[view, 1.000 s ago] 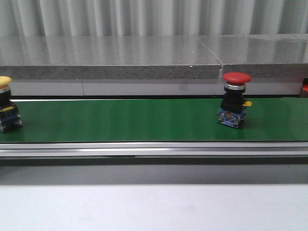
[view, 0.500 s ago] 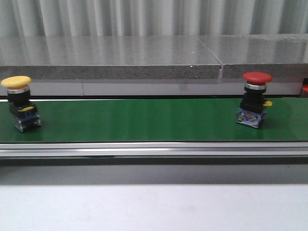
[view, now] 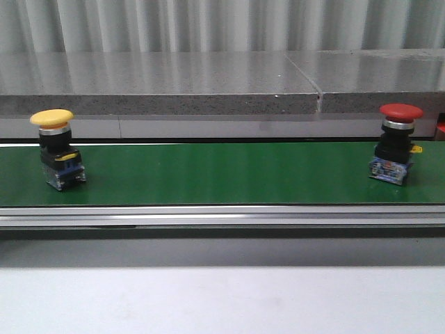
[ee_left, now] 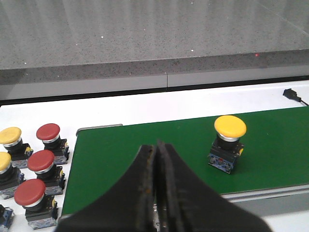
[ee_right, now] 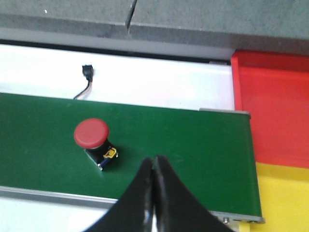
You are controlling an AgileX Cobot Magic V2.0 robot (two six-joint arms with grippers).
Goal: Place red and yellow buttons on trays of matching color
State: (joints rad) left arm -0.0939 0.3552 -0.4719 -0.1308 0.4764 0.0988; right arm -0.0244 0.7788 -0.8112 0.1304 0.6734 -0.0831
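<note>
green belting carried both loose buttons. the yellow button (view: pixel 58 149) stood upright toward the belt's left end, a yellow mushroom cap on a black collar over a blue contact block. the red button (view: pixel 395 145) stood upright near the right end, built the same way, with a small yellow tab at its side. the 2 were well apart on the conveyor belt (view: pixel 222 174).

the left gripper (ee_left: pixel 156 159) hung over the near edge of the belt, its jaws pressed together on nothing, the yellow button just beyond and to one side. the right gripper (ee_right: pixel 154 171) also had its jaws together and empty, near the red button.

past the belt's right end lay the red tray (ee_right: pixel 275 111) with the yellow tray (ee_right: pixel 285 198) beside it. spare buttons (ee_left: pixel 34 179), red and yellow, stood on the white surface (ee_left: pixel 145 106) off the left end. a grey stone ledge (view: pixel 160 83) ran behind, and a small black plug (ee_right: pixel 87 72) lay on the white surface behind the belt.
</note>
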